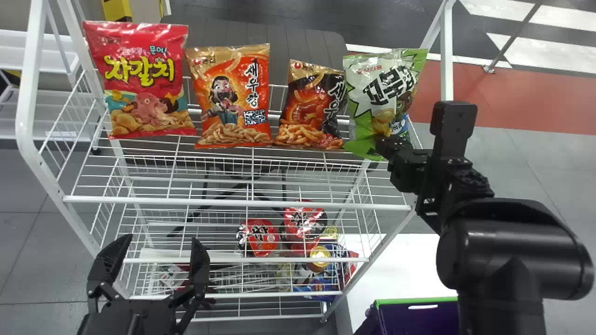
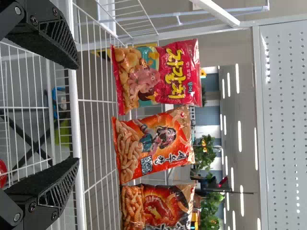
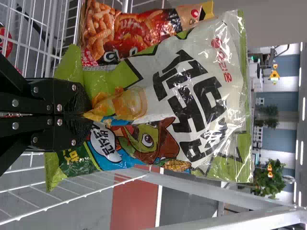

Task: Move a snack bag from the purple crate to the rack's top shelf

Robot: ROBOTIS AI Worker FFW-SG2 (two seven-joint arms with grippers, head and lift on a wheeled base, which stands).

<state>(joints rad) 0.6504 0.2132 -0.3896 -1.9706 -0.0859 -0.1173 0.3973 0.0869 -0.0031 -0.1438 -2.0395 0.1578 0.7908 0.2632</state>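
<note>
At the right end of the rack's top shelf (image 1: 251, 201), my right gripper (image 1: 385, 145) is shut on the lower part of a green-and-white snack bag (image 1: 379, 95). In the right wrist view the right gripper (image 3: 86, 112) pinches the bag (image 3: 192, 96), which stands upright with its front creased at the fingers. My left gripper (image 1: 153, 260) is parked at the lower left before the rack, fingers apart and nothing between them; the left wrist view has the left gripper (image 2: 72, 115) open too. The purple crate (image 1: 419, 318) is at the bottom right, partly behind the right arm.
A bright red bag (image 1: 144, 79), an orange bag (image 1: 233, 95) and a dark red bag (image 1: 313, 104) stand in a row on the top shelf, left of the green one. White posts (image 1: 446, 56) rise at the rack's corners. Lower shelves hold red packages (image 1: 258, 237).
</note>
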